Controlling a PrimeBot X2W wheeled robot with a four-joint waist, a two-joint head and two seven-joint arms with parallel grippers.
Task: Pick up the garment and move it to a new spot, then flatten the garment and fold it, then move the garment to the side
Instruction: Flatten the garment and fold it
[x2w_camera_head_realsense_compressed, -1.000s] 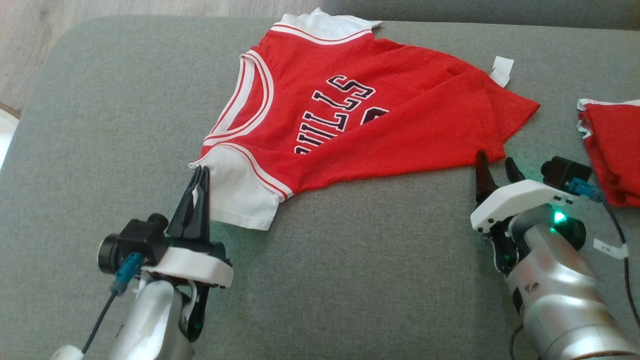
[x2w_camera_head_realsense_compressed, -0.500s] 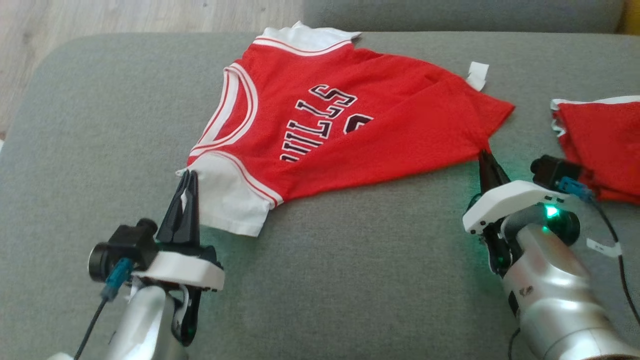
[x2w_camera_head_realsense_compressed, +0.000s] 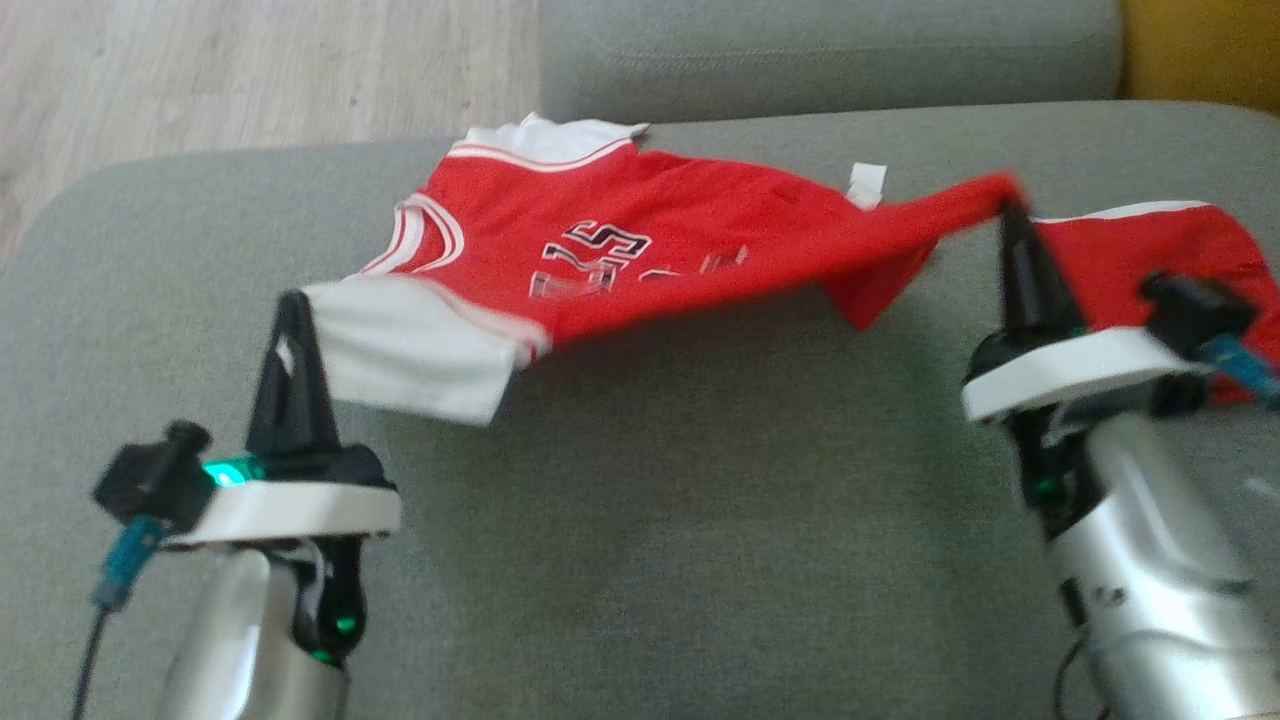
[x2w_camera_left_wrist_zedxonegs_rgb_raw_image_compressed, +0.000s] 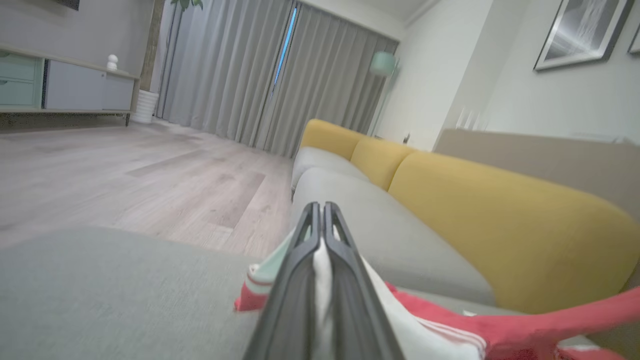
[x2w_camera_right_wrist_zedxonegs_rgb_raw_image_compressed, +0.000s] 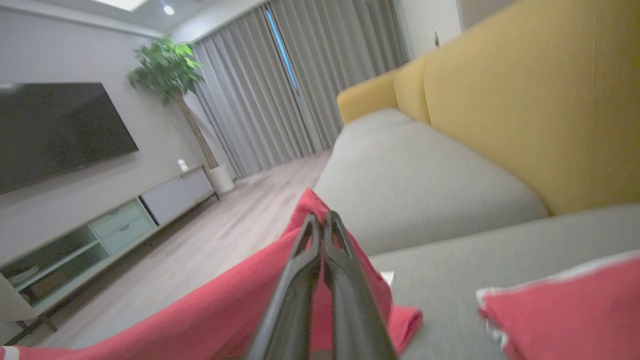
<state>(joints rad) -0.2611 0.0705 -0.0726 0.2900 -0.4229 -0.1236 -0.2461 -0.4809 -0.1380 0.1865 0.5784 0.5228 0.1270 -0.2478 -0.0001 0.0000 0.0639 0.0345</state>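
Grey sofa cushion (x2w_camera_head_realsense_compressed: 650, 560) carries our red shirt (x2w_camera_head_realsense_compressed: 680, 240) toward its back edge; our left claw (x2w_camera_head_realsense_compressed: 292, 305) pinches the white sleeve (x2w_camera_head_realsense_compressed: 410, 350), our right claw (x2w_camera_head_realsense_compressed: 1010, 215) the hem corner (x2w_camera_head_realsense_compressed: 985, 195). We judge it soft, light, sagging between.

Garment (x2w_camera_head_realsense_compressed: 650, 230) strung above sofa seat (x2w_camera_head_realsense_compressed: 700, 520), left sleeve pinched in left gripper (x2w_camera_head_realsense_compressed: 290, 300), right corner in right gripper (x2w_camera_head_realsense_compressed: 1012, 215), second garment (x2w_camera_head_realsense_compressed: 1130, 250) on seat just right of it, floor (x2w_camera_head_realsense_compressed: 250, 70) behind at left.

Head view: high, looking steeply down on the seat (x2w_camera_head_realsense_compressed: 640, 560); blurred. Both wrist views: low, seemingly just above it, facing curtains (x2w_camera_left_wrist_zedxonegs_rgb_raw_image_compressed: 240, 75) across the room. All share the jersey (x2w_camera_head_realsense_compressed: 700, 215).
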